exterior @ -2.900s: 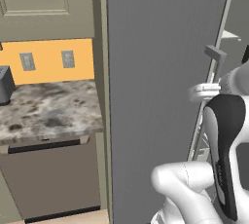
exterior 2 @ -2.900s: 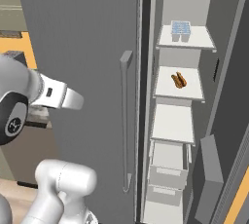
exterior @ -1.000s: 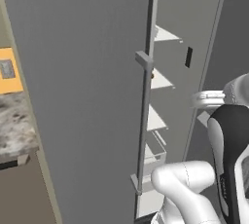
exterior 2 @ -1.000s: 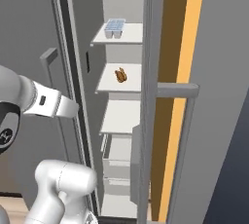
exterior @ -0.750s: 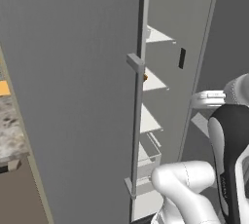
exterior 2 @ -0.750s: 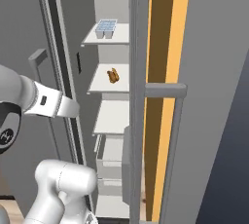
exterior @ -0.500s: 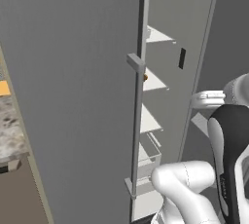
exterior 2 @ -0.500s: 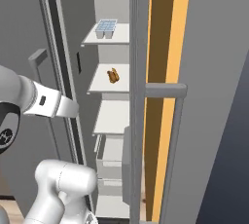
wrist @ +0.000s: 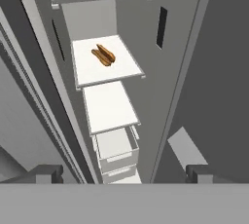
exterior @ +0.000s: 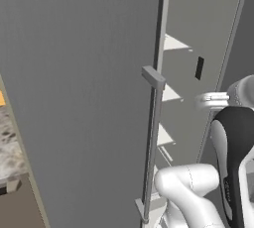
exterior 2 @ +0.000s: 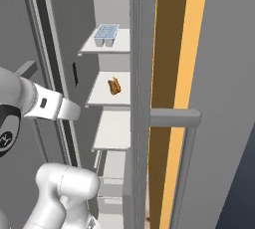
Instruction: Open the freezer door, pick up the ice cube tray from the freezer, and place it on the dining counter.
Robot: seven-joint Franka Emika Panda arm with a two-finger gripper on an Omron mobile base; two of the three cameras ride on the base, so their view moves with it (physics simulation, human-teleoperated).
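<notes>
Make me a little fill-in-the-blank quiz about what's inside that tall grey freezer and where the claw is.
1. The ice cube tray sits on the ____ shelf of the freezer.
2. The small brown item lies on the shelf directly ____ the tray's shelf.
3. The freezer door stands ____.
4. The claw holds ____.

Missing words: top; below; open; nothing
</notes>
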